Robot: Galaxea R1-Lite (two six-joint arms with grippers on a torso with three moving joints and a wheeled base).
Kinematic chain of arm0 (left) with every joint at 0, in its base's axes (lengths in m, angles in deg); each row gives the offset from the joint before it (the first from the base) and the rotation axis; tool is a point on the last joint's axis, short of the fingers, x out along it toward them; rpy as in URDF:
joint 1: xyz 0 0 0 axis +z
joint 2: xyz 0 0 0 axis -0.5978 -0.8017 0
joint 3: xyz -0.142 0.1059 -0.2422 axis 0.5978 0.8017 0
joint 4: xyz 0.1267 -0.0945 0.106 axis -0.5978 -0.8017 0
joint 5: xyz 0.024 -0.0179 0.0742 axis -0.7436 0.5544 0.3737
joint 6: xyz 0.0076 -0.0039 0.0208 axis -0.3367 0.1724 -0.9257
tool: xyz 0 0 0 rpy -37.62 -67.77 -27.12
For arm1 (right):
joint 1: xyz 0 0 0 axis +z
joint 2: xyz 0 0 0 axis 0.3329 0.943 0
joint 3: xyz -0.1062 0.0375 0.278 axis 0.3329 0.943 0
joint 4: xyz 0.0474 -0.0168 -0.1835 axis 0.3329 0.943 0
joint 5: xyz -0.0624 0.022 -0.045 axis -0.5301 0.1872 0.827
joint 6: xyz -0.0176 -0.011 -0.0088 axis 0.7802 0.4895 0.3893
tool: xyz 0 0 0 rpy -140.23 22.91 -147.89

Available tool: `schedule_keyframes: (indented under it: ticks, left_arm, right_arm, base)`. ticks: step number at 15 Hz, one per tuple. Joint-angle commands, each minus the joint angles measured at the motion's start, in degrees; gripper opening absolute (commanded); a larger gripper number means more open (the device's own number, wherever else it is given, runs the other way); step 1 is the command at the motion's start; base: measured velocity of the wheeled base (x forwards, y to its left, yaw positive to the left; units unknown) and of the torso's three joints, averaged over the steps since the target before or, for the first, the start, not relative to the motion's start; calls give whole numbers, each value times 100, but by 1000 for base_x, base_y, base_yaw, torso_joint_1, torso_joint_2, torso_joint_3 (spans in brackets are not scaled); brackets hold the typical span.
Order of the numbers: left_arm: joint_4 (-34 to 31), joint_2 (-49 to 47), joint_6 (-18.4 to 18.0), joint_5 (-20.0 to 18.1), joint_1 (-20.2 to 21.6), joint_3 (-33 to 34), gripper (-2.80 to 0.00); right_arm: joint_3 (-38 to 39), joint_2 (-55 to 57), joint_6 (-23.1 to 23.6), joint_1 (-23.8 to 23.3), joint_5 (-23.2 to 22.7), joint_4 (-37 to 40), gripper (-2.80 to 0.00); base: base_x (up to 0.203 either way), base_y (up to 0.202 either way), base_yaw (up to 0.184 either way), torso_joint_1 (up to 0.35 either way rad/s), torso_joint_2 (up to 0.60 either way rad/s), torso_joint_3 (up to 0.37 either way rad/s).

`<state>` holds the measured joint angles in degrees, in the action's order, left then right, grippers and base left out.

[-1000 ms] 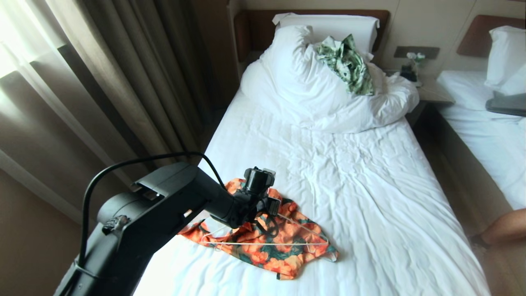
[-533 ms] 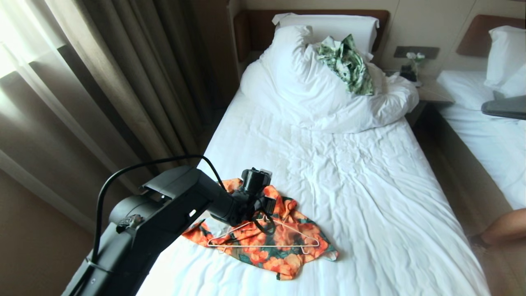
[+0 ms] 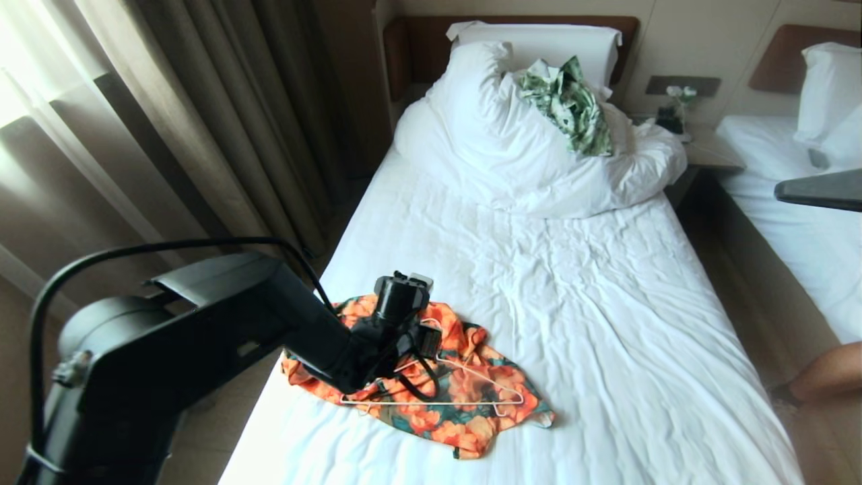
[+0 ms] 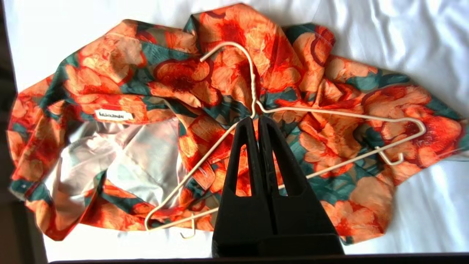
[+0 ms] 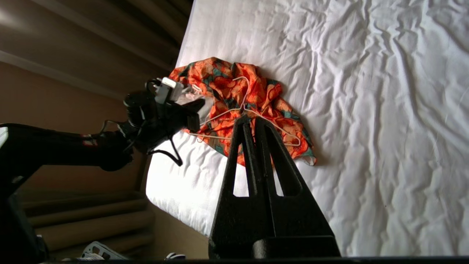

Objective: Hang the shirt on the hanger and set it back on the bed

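The shirt, orange flowers on dark green, lies crumpled near the left edge of the bed, its pale lining showing. On top of the shirt lies the cream wire hanger, flat, none of it inside the cloth. My left gripper hovers over the hanger's neck, shut and holding nothing. In the head view its fingers are hidden behind the wrist. My right gripper hangs shut and empty, high over the bed to the right of the shirt.
A bunched white duvet with a green-and-white garment fills the bed's head end. Curtains hang along the left. At the right are a night table, a second bed and part of a person.
The hanger settled on the shirt. My left arm has since drawn back toward the near left. My right arm has come further into view at the right edge.
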<state>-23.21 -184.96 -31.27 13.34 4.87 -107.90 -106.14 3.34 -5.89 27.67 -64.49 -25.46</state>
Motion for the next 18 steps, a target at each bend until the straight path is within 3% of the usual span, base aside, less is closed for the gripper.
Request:
schedule_keyframes:
  ticks: [1, 5, 8, 15, 18]
  left_arm:
    - [123, 768, 20, 23, -18, 465, -280]
    - [380, 1920, 62, 98, 46, 1185, -280]
    - [483, 3027, 95, 164, 323, 1697, -280]
    - [877, 5946, 184, 360, 683, 3020, -280]
    - [901, 6882, 195, 629, 976, 3416, -280]
  right_arm:
    - [51, 12, -2, 67, -9, 12, -280]
    - [136, -1, 41, 97, -7, 12, -280]
    - [328, -243, 218, 395, 29, 11, -280]
    - [1082, -1809, 535, 675, 83, 13, -280]
    - [1468, -2624, 580, 669, 98, 13, -280]
  base:
    - [0, 0, 0, 0, 0, 0]
    - [0, 0, 0, 0, 0, 0]
    - [0, 0, 0, 0, 0, 0]
    - [0, 0, 0, 0, 0, 0]
    - [0, 0, 0, 0, 0, 0]
